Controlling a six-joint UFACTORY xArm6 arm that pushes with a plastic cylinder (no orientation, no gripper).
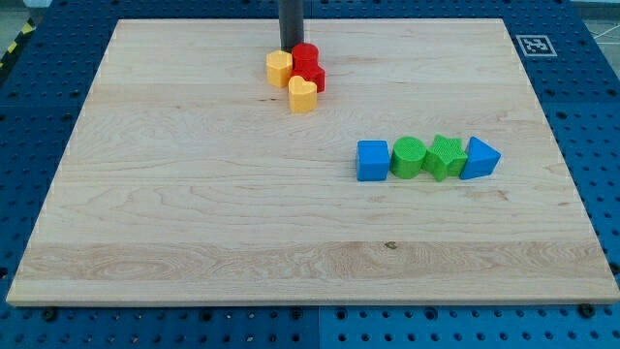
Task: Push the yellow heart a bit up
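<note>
My tip (290, 48), a plain rod without jaws, stands at the far cluster; the yellow heart (302, 95) lies nearer, beside the red blocks (308, 66).

**One marker, no legible text**

The only sign in view is a black-and-white fiducial tag (535, 45), a square coded marker, on the counter (194, 213) at its upper right corner in the frame. Its pattern holds no letters or numbers that can be read. No words, brands or numerals show elsewhere.
</note>
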